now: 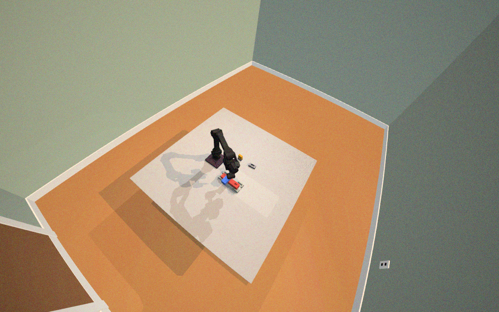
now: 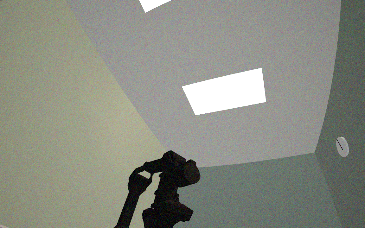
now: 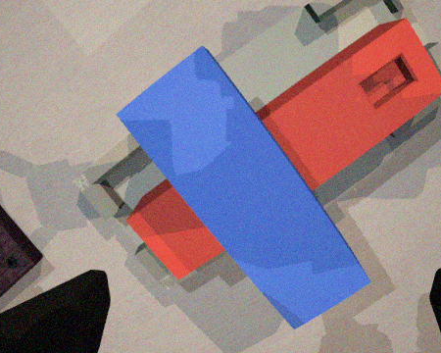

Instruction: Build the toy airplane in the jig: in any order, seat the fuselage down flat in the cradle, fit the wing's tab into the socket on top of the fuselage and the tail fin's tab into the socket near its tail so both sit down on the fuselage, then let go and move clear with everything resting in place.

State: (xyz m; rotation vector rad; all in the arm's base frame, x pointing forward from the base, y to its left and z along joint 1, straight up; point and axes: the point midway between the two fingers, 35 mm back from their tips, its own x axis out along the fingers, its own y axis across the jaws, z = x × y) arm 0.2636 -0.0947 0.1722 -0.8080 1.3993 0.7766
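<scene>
Your jaws stand wide, holding nothing. The wing (image 1: 225,180) (image 3: 245,186) lies across the fuselage (image 1: 234,184) (image 3: 338,118), whose exposed socket (image 3: 388,81) sits toward two o'clock in the wrist view. The fin (image 1: 240,157) is apart on the tabletop (image 1: 278,163).

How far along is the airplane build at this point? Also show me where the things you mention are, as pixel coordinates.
The red fuselage (image 1: 234,183) (image 3: 328,123) lies in the jig (image 1: 241,185) (image 3: 274,64), with the blue wing (image 1: 225,180) (image 3: 245,191) across it; the wing's tab is hidden. The open gripper (image 1: 229,176) (image 3: 278,292) holds nothing. The tail socket is vacant; the orange piece, probably the fin (image 1: 240,157), stands apart, left to fit.
</scene>
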